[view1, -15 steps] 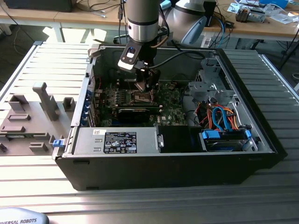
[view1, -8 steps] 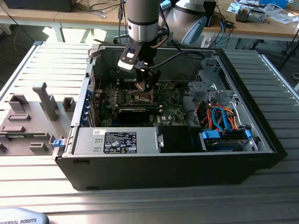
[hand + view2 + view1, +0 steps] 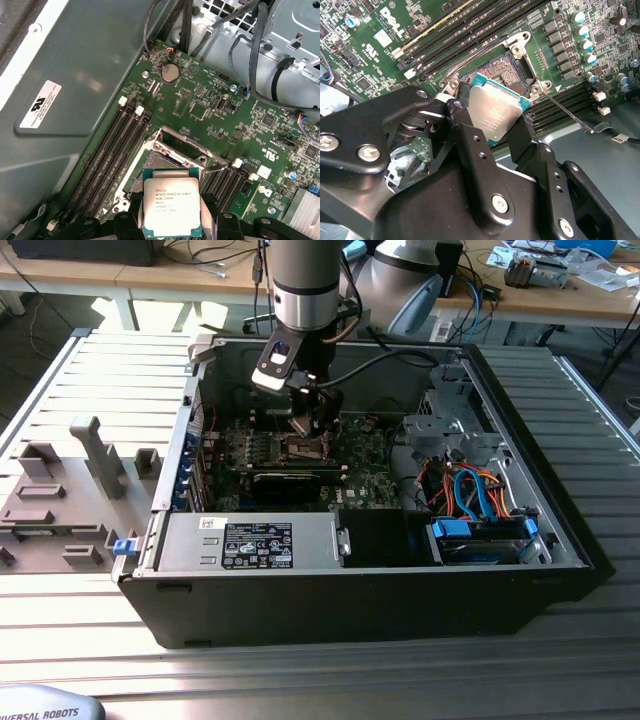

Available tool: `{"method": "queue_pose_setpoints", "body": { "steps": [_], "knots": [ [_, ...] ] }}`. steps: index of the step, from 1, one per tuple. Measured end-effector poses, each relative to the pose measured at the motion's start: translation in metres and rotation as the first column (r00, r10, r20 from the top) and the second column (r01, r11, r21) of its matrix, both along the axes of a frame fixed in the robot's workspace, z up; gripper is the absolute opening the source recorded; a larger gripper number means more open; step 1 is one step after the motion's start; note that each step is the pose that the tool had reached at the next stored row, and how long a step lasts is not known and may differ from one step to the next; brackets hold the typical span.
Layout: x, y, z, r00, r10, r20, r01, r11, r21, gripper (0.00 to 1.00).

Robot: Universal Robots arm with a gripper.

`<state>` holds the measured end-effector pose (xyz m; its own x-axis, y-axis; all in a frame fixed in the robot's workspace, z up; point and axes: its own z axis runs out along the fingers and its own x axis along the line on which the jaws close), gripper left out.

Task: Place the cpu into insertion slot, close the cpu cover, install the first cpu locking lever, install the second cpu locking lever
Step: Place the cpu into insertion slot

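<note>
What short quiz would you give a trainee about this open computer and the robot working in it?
1. True or false: the cpu already sits in the insertion slot.
2. What does the gripper hold? A) a cable B) the cpu C) a screwdriver
3. Fill in: the cpu cover stands ____ (open/closed).
Key: 1 false; 2 B; 3 open.

The open computer case (image 3: 380,590) on the counter (image 3: 90,630) is being looked down on obliquely, from a distance, in the exterior view. In both wrist views the insertion slot (image 3: 502,70) (image 3: 159,162) and the cpu (image 3: 497,112) (image 3: 171,207) are being framed from close above, at differing angles; that area is being shared.
</note>
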<state>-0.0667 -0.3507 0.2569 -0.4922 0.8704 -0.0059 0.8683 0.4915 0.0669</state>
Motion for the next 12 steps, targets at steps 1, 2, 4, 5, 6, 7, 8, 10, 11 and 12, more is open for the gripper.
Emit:
{"method": "queue_pose_setpoints", "body": {
  "steps": [1,2,4,5,6,7,8,10,11,12],
  "knots": [
    [0.0000,0.0000,-0.0001,1.0000,-0.001,0.0000,0.001,1.0000,0.0001,0.54],
    [0.0000,0.0000,-0.0001,1.0000,-0.001,0.0000,0.001,1.0000,0.0000,0.54],
    [0.0000,0.0000,-0.0002,1.0000,-0.003,0.0000,0.003,1.0000,0.0000,0.54],
    [0.0000,0.0000,-0.0003,1.0000,-0.004,0.0000,0.004,1.0000,0.0000,0.54],
    [0.0000,0.0000,-0.0003,1.0000,-0.004,0.0000,0.004,1.0000,0.0000,0.54],
    [0.0000,0.0000,-0.0003,1.0000,-0.005,0.0000,0.005,1.0000,0.0000,0.54],
    [0.0000,0.0000,-0.0004,1.0000,-0.005,0.0000,0.005,1.0000,0.0000,0.54],
    [0.0000,0.0000,-0.0004,1.0000,-0.006,0.0000,0.006,1.0000,0.0000,0.54],
    [0.0000,0.0000,-0.0004,1.0000,-0.007,0.0000,0.007,1.0000,0.0000,0.54],
    [0.0000,0.0000,-0.0005,1.0000,-0.008,0.0000,0.008,1.0000,0.0000,0.54]
  ]
}}
